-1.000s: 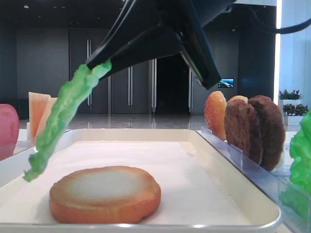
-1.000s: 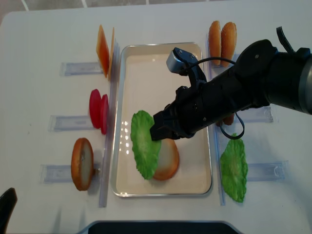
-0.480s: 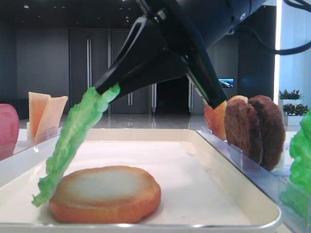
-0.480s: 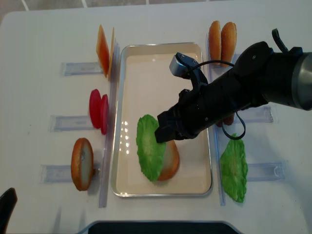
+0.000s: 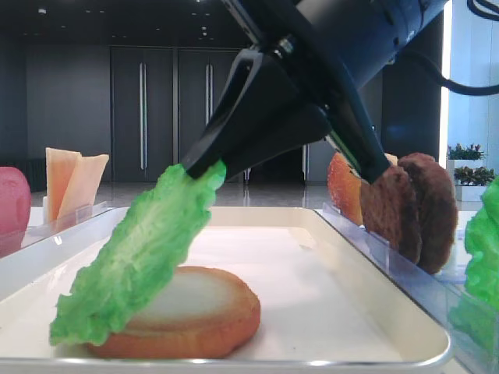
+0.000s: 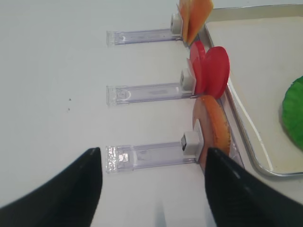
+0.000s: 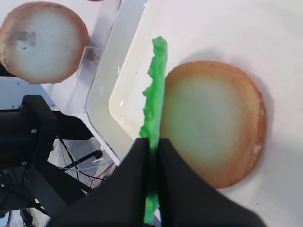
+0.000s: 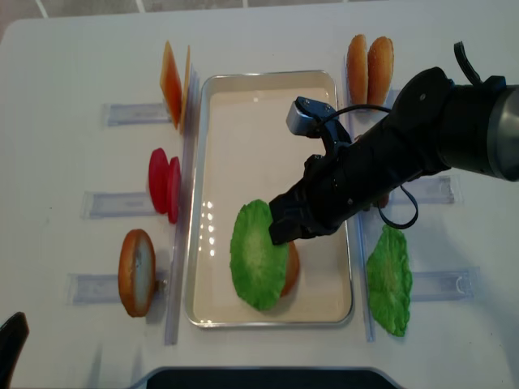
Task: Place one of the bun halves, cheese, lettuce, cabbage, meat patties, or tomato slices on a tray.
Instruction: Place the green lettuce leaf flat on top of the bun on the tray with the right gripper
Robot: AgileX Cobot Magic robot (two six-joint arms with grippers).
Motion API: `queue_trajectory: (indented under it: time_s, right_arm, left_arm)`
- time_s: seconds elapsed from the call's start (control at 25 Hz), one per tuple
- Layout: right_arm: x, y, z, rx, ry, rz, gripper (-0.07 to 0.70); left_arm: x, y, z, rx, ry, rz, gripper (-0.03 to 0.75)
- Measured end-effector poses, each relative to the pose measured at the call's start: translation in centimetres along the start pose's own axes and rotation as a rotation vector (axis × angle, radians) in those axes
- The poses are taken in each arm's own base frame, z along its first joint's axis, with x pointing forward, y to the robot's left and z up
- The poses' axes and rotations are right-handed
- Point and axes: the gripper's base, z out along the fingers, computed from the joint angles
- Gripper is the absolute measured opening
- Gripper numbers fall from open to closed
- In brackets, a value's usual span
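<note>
My right gripper (image 8: 280, 231) is shut on the upper edge of a bright green lettuce (image 8: 258, 255) leaf. The leaf slants down over a flat bun half (image 5: 204, 308) that lies pale face up at the near end of the white tray (image 8: 243, 105). The low exterior view shows the lettuce (image 5: 140, 253) leaning against the bun's left side, its lower edge near the tray liner. From the right wrist, the lettuce (image 7: 155, 94) is edge-on between the black fingers (image 7: 137, 161), beside the bun half (image 7: 213, 120). My left gripper (image 6: 152, 151) is open over the bare table.
Left of the tray, clear holders carry cheese slices (image 8: 172, 81), tomato slices (image 8: 165, 184) and an upright bun half (image 8: 136, 271). To the right stand two more bun halves (image 8: 369, 61), meat patties (image 5: 409, 206) and a second lettuce leaf (image 8: 389, 279).
The right gripper has moved right and down with the lettuce. The leaf, which hung left of the bun, now tilts flatter and covers most of it.
</note>
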Motion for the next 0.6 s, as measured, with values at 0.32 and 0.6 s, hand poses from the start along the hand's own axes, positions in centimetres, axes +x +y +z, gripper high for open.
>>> queue_trajectory:
  time_s: [0.32,0.6]
  right_arm:
    - [-0.1,-0.3,-0.5,0.074,-0.013,-0.029,0.356]
    - [0.2,1.1,-3.1,0.145,-0.046,-0.099,0.518]
  left_arm:
    - [0.0,0.0,0.0,0.000,0.000,0.000,0.517]
    - [0.0,0.0,0.0,0.000,0.000,0.000,0.517]
